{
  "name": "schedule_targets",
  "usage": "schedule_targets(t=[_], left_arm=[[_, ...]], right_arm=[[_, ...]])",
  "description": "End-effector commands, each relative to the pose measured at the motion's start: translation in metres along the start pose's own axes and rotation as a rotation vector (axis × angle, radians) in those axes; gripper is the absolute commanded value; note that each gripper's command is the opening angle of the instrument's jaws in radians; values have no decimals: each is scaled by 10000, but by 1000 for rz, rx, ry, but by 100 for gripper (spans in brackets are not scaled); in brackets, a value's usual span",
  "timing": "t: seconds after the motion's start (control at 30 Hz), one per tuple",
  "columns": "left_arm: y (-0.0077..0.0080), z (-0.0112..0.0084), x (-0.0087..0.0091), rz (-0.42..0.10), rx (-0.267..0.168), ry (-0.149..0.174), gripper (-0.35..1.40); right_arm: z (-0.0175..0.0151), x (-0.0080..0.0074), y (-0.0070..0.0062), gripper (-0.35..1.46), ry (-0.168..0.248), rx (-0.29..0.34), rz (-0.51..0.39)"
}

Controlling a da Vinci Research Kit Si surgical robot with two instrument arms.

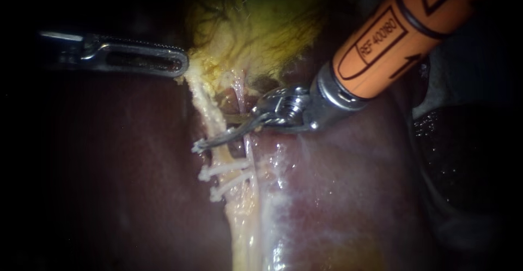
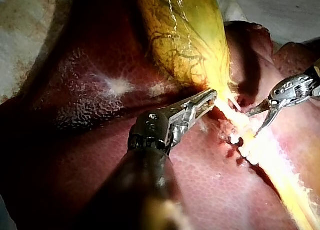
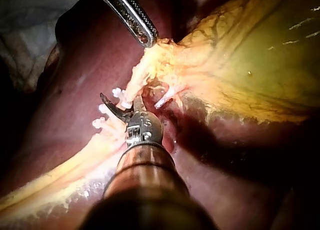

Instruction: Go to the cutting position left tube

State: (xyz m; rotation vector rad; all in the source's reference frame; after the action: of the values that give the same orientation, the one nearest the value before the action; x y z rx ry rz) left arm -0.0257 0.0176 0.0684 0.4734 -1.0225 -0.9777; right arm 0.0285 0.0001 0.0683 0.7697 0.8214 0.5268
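Note:
The yellow-green gallbladder (image 1: 256, 25) lies on the dark red liver (image 1: 109, 184). From its neck a pale left tube (image 1: 213, 115) runs down and carries three white clips (image 1: 223, 168). A thinner pink tube (image 1: 238, 92) lies just to its right. My left instrument (image 1: 183, 64) comes in flat from the left, its slotted jaws shut on the tissue at the gallbladder's neck. My right instrument (image 1: 223, 132), on an orange shaft, has curved blades that stand open at the left tube, right above the uppermost clip. The left wrist view shows the gap between the blades (image 2: 255, 123).
A pale strip of fatty tissue (image 1: 245, 233) continues down from the clips over the liver. Glistening pink liver surface (image 1: 338, 194) lies right of it. White cloth (image 2: 280, 9) shows beyond the organ in the left wrist view.

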Motion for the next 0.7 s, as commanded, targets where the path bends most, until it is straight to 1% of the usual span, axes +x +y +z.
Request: schedule_targets(t=[0.03, 0.2, 0.33, 0.6, 0.7], left_arm=[[0, 0, 0, -1, 0, 0, -35], [0, 0, 0, -1, 0, 0, -35], [0, 0, 0, 0, 1, 0, -35], [0, 0, 0, 0, 1, 0, -35], [0, 0, 0, 0, 1, 0, -35]], right_arm=[[-1, -1, 0, 91, 1, 1, -1], [-1, -8, -2, 98, -2, 20, -14], [4, -15, -3, 101, -14, 43, -36], [22, -36, -2, 105, -43, 99, -105], [28, -41, -1, 106, -47, 118, -112]])
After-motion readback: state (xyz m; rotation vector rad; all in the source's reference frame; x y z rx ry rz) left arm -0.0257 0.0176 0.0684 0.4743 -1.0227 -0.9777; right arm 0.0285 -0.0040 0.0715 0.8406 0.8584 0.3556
